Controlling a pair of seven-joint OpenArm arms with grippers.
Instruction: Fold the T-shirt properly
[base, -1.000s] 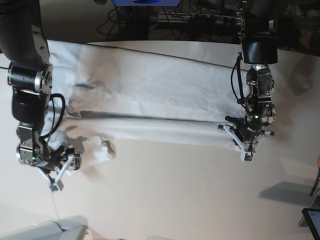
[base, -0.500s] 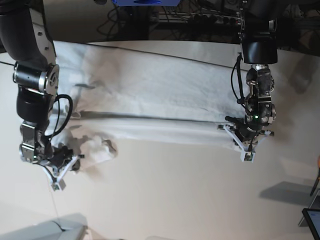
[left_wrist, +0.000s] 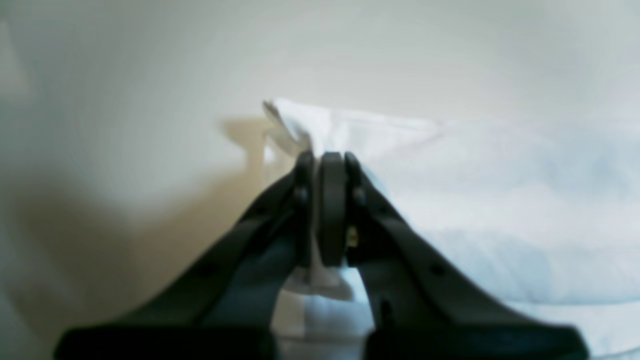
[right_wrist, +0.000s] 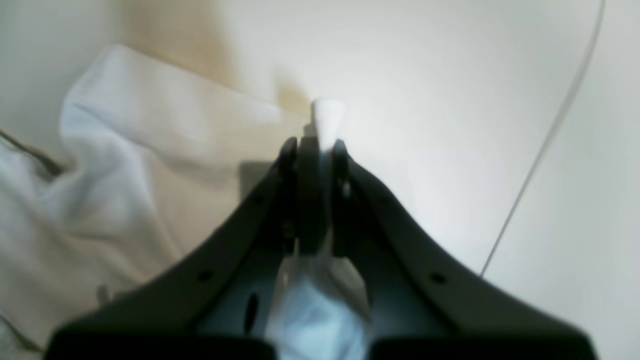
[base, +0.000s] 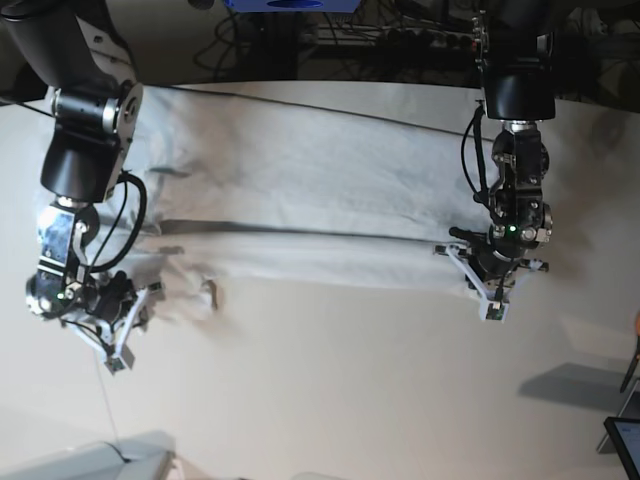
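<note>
The white T-shirt (base: 300, 170) lies spread and wrinkled across the pale table (base: 350, 400), with a long fold along its near side. My left gripper (base: 493, 305), on the right of the base view, is shut on the shirt's near right edge. In the left wrist view a cloth corner (left_wrist: 290, 120) pokes out past the closed tips of that gripper (left_wrist: 325, 160). My right gripper (base: 118, 352), low on the left, is shut on a bunched bit of the shirt. A small white tab of cloth (right_wrist: 327, 115) sticks out beyond its tips (right_wrist: 315, 147).
A thin wire (right_wrist: 545, 135) runs over the table just below the right gripper. A grey object (base: 90, 462) sits at the bottom left corner. Cables and dark gear line the back edge (base: 400, 40). A dark item (base: 625, 440) shows at the right edge.
My right gripper has closed on the shirt's bunched left part and shifted a little left. The crumpled cloth there has been pulled flatter. The left arm has not moved.
</note>
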